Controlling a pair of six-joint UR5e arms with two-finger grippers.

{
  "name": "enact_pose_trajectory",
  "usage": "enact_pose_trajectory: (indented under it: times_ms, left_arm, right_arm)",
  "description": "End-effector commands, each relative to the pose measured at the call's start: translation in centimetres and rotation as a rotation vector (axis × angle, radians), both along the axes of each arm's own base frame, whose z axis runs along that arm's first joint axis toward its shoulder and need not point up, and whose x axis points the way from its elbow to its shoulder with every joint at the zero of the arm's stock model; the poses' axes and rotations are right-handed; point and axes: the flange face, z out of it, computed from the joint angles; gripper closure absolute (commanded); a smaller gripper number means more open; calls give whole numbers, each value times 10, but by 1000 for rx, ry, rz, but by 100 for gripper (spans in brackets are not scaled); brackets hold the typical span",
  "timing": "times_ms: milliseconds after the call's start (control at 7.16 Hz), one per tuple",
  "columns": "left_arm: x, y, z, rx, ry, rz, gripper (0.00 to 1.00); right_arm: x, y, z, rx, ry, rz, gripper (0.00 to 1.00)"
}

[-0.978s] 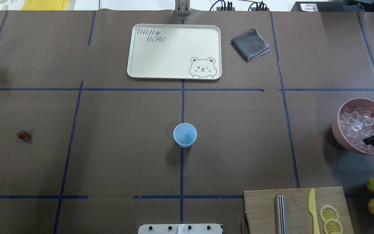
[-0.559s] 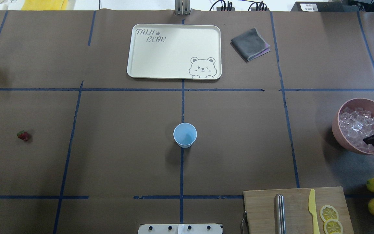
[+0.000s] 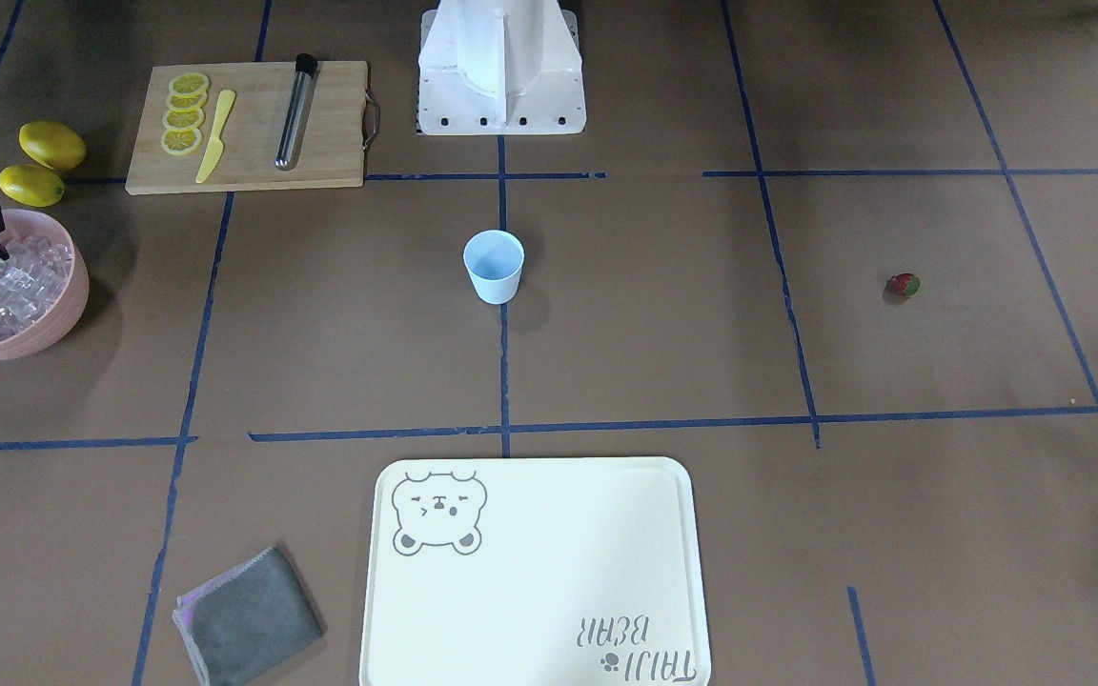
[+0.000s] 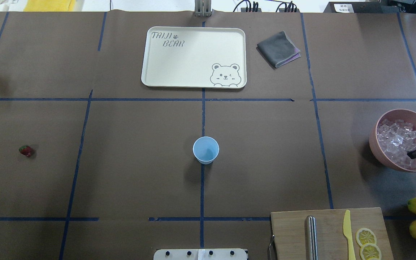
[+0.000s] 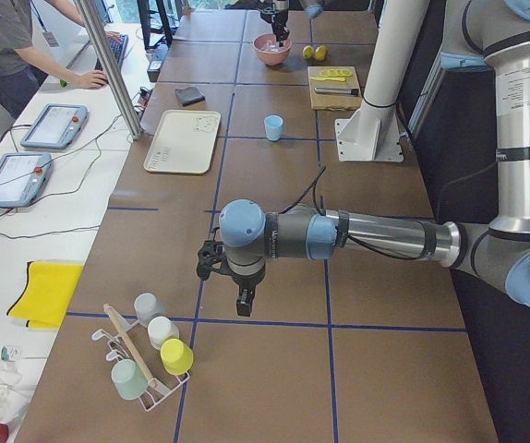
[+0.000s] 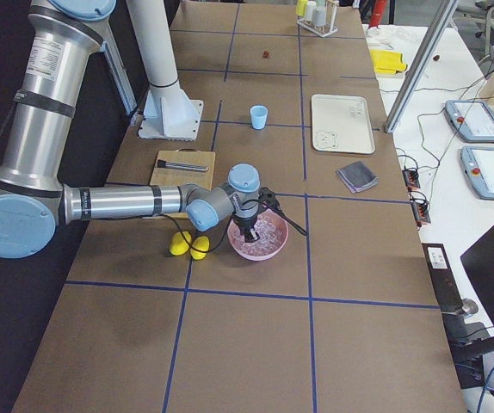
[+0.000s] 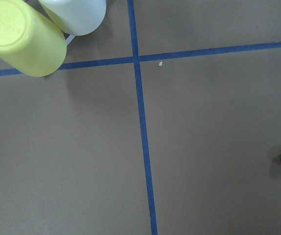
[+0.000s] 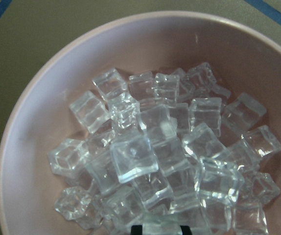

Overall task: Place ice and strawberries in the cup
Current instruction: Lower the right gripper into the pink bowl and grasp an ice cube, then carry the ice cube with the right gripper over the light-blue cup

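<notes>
A robotics lab, not a kitchen — the long table (image 6: pixel 256 344) is covered in brown paper gridded with blue tape (image 4: pixel 202 119). Two grey industrial arms (image 5: pixel 376 235) are mounted at a white pedestal (image 6: pixel 171 116). A white side bench (image 5: pixel 6 249) holds control tablets (image 5: pixel 53 125), with a person (image 5: pixel 2 41) standing beside it.

Cup (image 4: pixel 206 150): small pale blue tapered tumbler, upright, mouth up, empty, standing mid-table (image 4: pixel 139 173) on a blue tape line (image 4: pixel 202 191). Strawberry (image 4: pixel 26 150): one small dark red berry w/ green leafy cap, lying on the bare table, well apart from cup at its 9 o'clock in overhead view. Ice (image 8: pixel 155 161): many clear glassy cubes heaped in a pink bowl (image 4: pixel 377 156), far out at cup's 3 o'clock.
</notes>
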Motion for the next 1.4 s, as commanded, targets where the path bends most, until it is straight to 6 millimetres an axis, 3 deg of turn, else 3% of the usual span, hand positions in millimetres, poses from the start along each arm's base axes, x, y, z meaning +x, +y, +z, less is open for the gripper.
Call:
enact_pose_trajectory:
  times_ms: [0,279,419,698,978,1117,1257]
  left_arm:
    - [0,0,0,0,0,0,0]
    - [0,0,0,0,0,0,0]
    - [0,0,0,0,2,0,0]
    - [0,0,-1,3,1,1,0]
    - [0,-1,-2,5,3,0,0]
    - [0,-1,-2,3,2,0,0]
    - [0,-1,-2,6,1,1,0]
  right_arm:
    - [2,3,-5,-10,-27,-9,98]
    - [44,-7,-13,-19,-61,89,97]
    - [53,-12,-20,-29,-80,127,98]
    - [41,-43,-61,-140,-139,309,98]
    - [-16,-74,-115,-144,-186,268,100]
    - [-60,-94,-165,-176,-214,274,100]
    - [-99,-94,-193,-163,-225,240,99]
